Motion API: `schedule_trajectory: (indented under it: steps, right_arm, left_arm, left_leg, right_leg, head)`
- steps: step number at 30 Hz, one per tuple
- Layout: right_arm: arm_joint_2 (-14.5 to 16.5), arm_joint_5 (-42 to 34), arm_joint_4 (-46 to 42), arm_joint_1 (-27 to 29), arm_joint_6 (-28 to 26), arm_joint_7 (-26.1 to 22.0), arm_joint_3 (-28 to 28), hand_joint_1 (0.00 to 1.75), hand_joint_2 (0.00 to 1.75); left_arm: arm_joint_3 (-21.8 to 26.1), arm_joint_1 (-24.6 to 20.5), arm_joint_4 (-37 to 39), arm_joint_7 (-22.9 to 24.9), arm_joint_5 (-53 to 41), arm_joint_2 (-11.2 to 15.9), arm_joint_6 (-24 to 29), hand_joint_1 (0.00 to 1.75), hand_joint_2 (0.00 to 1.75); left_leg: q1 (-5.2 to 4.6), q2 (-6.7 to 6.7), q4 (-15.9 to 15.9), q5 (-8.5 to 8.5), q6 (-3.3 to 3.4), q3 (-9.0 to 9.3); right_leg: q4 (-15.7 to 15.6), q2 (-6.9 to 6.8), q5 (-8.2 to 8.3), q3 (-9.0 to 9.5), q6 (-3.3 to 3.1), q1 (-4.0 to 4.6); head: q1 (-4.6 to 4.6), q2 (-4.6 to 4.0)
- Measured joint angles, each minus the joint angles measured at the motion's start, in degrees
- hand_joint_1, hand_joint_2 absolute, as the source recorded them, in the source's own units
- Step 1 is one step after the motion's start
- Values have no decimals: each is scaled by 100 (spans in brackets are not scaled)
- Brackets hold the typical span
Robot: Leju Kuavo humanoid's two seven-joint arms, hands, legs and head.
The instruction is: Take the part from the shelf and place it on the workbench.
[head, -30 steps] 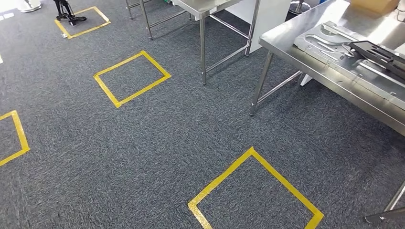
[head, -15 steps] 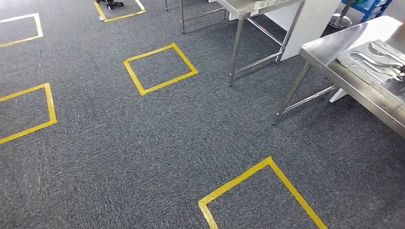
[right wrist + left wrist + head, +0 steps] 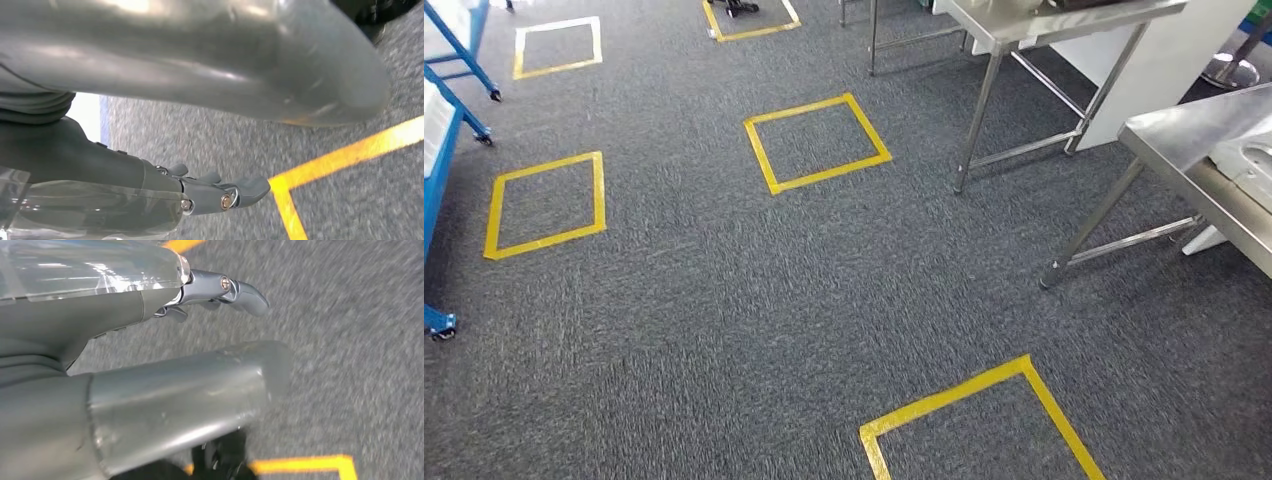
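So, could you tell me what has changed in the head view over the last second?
The camera has turned to the left, so the whole scene has slid right: the steel workbench is now at the right edge, and a blue wheeled shelf frame has come in on the left. The things themselves have not moved. The left hand and right hand hang over the carpet holding nothing.

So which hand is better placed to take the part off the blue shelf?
Left, probably: the blue shelf lies at the robot's left. Both the left hand and right hand hang free over carpet.
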Motion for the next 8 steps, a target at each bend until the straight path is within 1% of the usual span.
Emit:
schedule_trajectory:
  steps: [1, 2, 3, 4, 5, 6, 7, 8]
  right_arm:
    - [-32, -3, 0, 21, 42, 7, -4, 0, 0]
    - [-58, -3, 0, 44, 68, 14, -7, 0, 0]
    - [-76, -3, 0, 54, 80, 18, -9, 0, 0]
    - [-89, -3, 0, 58, 86, 21, -9, 0, 0]
    - [-99, -3, 0, 58, 91, 22, -9, 0, 0]
    - [-105, -3, 0, 56, 95, 23, -9, 0, 0]
    - [-108, -3, 0, 54, 96, 24, -9, 0, 0]
    - [-109, -3, 0, 53, 97, 24, -9, 0, 0]
  left_arm:
    - [-9, 2, 1, -1, -17, -49, 36, 0, 0]
    - [-17, 0, 1, -2, -27, -88, 66, 0, 0]
    - [-22, 0, 1, -2, -28, -104, 79, 0, 0]
    - [-25, 7, 1, -2, -28, -114, 91, 0, 0]
    - [-27, 17, 1, -3, -29, -118, 98, 0, 0]
    - [-31, 24, 1, -3, -31, -120, 101, 0, 0]
    - [-35, 25, 1, -3, -32, -120, 104, 0, 0]
    - [-37, 24, 1, -3, -33, -120, 105, 0, 0]
  left_leg:
    - [8, 132, 330, -185, -43, -163]
    - [15, 296, 757, -403, -76, -362]
    - [38, 332, 1074, -523, -102, -508]
    - [64, 353, 1219, -536, -129, -563]
    - [90, 373, 1145, -444, -157, -507]
    - [115, 414, 854, -273, -183, -338]
    - [136, 504, 444, -103, -210, -113]
    - [147, 546, 213, -7, -223, 14]
  right_leg:
    - [-50, -134, 20, 29, -34, -7]
    - [-95, -270, 37, 52, -58, -18]
    - [-89, -353, 30, 46, -55, -13]
    - [-82, -433, 20, 44, -46, -12]
    - [-70, -506, 7, 46, -29, -19]
    - [-51, -573, -10, 52, -3, -30]
    - [-17, -636, -36, 59, 36, -38]
    - [-1, -667, -49, 63, 56, -43]
  head:
    - [-17, 0]
    - [-38, 0]
    - [-42, 0]
    - [-42, 0]
    - [-43, 0]
    - [-44, 0]
    - [-45, 0]
    - [-45, 0]
